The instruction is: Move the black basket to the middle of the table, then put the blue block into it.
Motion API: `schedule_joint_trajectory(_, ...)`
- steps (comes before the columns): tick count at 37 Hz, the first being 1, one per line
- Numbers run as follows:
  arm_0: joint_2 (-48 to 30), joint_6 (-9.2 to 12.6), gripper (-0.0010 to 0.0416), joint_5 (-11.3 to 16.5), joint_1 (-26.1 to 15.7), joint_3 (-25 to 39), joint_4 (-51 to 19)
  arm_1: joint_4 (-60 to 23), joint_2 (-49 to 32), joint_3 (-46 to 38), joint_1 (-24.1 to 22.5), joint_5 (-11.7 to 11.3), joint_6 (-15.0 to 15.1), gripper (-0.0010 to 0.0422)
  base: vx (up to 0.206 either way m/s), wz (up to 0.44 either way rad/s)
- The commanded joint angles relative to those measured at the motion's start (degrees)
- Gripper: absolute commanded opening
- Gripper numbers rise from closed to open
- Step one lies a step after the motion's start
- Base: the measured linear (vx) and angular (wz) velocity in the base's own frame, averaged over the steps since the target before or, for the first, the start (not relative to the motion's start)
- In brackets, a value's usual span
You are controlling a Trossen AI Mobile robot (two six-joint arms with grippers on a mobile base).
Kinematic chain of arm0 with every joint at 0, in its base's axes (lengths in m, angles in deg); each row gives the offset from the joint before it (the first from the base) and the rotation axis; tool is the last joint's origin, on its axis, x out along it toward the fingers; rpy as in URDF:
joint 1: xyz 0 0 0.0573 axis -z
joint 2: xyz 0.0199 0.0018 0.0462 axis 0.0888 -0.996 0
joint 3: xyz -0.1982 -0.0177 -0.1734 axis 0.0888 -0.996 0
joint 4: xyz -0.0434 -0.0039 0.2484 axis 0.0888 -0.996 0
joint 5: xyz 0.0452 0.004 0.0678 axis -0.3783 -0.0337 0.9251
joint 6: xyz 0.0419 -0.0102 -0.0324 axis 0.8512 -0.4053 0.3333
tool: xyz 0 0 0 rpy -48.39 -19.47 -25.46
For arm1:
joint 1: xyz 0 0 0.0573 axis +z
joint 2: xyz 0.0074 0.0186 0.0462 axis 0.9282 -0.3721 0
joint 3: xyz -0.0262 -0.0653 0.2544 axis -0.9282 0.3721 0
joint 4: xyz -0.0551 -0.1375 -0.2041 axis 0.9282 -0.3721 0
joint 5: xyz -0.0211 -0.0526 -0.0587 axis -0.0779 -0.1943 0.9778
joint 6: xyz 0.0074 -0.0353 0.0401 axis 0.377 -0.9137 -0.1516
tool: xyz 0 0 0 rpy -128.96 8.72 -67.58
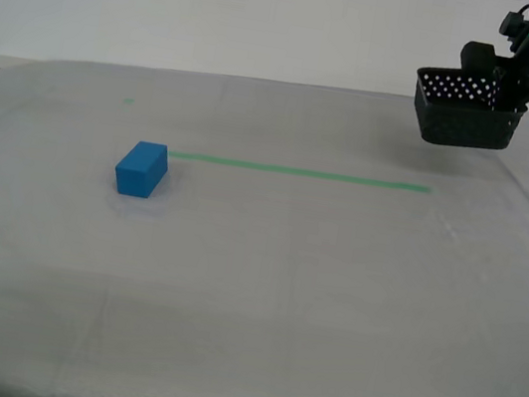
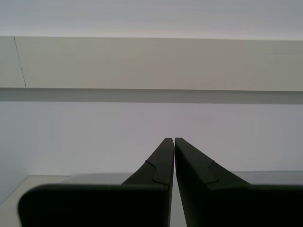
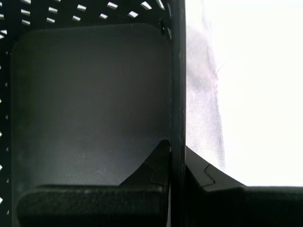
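Bare worktop point(image 1: 252, 338) surrounds the blue block point(image 1: 140, 169); my first end effector point(image 3: 176, 150) clamps the perforated black basket point(image 1: 464, 114) wall aloft; my second end effector point(image 2: 174, 141) is closed, empty.

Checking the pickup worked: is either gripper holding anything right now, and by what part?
My first gripper holds the black basket by one side wall, a finger on each side, lifted off the table. My second gripper is shut and holds nothing.

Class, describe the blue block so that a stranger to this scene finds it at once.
Start at the table and follow its long green tape line toward the exterior view's left. The blue block lies at that end, the only solid bright-blue thing there.
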Motion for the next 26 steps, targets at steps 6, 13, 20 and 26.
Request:
schedule_joint_trajectory(6,2.86,0.98,-0.0001,-0.07,-1.46,-1.79,-0.48,0.17,0.02,-0.02,-0.02,-0.02,0.09,0.0000,0.000,0.000)
schedule_joint_trajectory(13,6.29,3.26,-0.0001,-0.07,-3.19,-7.61,2.10,0.17,0.02,-0.02,-0.02,-0.02,0.09,0.0000,0.000,0.000)
schedule_joint_trajectory(20,10.91,7.26,-0.0001,0.15,-5.25,-16.13,7.23,0.20,0.02,-0.02,-0.02,-0.02,0.09,0.0000,0.000,0.000)
schedule_joint_trajectory(26,13.81,7.45,-0.0001,0.37,-7.37,-20.83,9.49,0.17,0.02,-0.02,-0.02,-0.02,0.09,0.0000,0.000,0.000)
